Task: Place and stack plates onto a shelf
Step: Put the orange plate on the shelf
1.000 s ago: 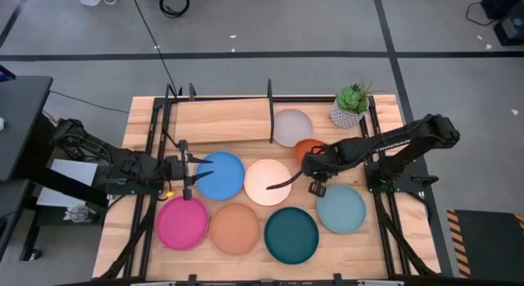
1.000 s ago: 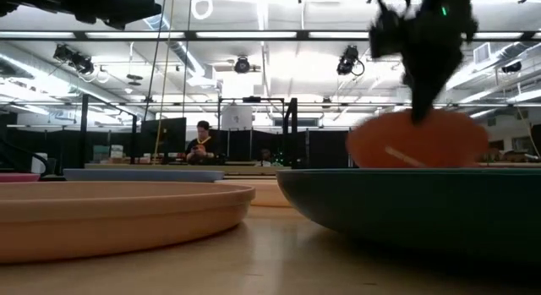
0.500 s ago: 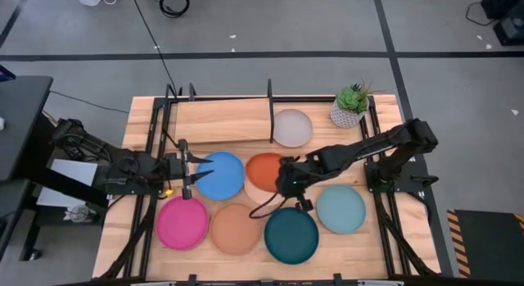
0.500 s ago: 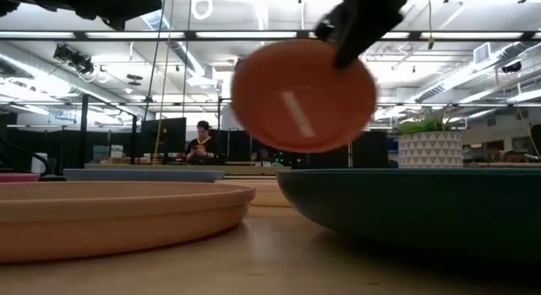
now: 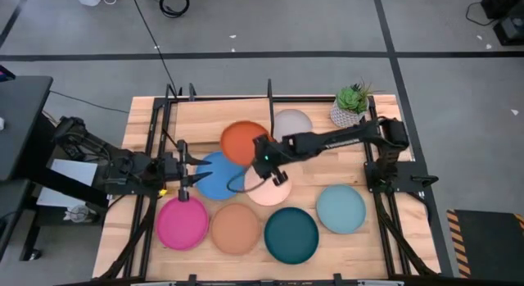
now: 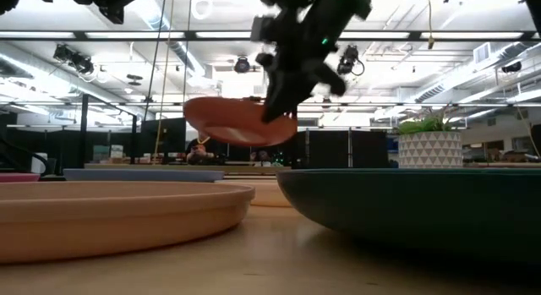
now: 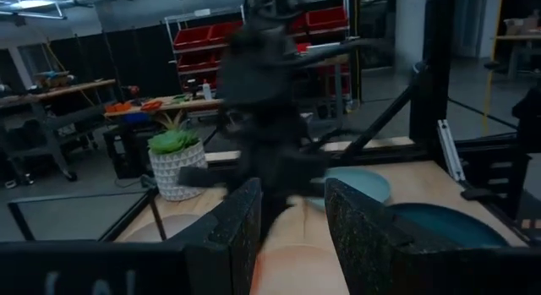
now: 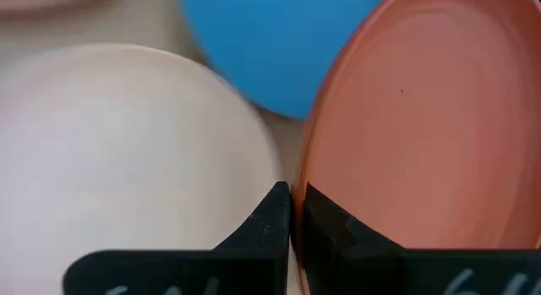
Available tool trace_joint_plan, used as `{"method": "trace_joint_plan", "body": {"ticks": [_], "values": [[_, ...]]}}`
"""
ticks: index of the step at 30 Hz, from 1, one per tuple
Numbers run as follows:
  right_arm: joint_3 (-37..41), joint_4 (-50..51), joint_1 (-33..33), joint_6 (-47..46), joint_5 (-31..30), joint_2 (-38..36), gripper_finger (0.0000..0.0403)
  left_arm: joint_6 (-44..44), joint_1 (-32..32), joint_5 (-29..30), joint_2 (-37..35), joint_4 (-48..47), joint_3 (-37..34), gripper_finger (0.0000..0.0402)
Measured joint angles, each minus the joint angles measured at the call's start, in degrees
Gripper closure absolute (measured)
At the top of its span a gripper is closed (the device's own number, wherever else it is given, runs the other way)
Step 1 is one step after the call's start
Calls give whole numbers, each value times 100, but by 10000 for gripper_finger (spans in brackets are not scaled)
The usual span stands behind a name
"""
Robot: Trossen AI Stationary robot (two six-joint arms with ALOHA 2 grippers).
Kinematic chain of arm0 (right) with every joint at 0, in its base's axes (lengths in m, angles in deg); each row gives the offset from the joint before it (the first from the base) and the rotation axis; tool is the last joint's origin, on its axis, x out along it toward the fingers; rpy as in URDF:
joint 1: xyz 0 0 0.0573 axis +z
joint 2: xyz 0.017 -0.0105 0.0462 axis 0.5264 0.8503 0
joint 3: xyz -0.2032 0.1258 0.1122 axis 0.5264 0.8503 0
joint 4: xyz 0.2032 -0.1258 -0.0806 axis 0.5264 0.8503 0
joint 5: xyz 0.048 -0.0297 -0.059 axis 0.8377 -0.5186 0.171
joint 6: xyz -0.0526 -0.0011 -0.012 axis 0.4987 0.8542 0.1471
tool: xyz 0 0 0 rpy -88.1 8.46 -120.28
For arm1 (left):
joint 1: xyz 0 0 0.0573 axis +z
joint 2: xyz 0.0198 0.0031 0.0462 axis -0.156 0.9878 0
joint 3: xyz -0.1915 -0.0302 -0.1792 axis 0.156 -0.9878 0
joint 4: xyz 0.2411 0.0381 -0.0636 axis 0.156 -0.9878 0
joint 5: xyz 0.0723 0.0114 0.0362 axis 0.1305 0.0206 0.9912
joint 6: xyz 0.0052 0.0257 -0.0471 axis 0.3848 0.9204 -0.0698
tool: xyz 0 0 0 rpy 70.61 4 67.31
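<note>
The right pincer (image 5: 264, 157) pinched the rust-orange plate (image 5: 244, 142) by its rim at centre frame; stiff, light, probably slippery. The left pincer (image 5: 190, 173) waited open.

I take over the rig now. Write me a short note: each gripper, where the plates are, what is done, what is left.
Right gripper: shut on the rust-orange plate, held in the air over the shelf, next to the grey plate.
Left gripper: open, waiting raised at the edge of the blue plate.
Done: no plate lies on the shelf yet.
On the table: grey, blue, cream-white plate, pink plate, peach plate, dark teal plate, light blue plate.
Left: set down the rust-orange plate, then move and stack the other seven.
</note>
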State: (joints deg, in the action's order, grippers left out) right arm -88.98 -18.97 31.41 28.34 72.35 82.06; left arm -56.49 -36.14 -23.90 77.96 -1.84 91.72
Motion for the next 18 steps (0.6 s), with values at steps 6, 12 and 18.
{"method": "trace_joint_plan", "body": {"ticks": [6,12,18], "values": [[-17,-515,-514,426,193,62,380,181,-47,0,0,-34,-1,260],[-17,-566,-1034,428,703,52,380,282,-45,2,2,-80,0,260],[9,-666,-1416,450,991,52,380,236,-45,2,2,-79,-1,260]]}}
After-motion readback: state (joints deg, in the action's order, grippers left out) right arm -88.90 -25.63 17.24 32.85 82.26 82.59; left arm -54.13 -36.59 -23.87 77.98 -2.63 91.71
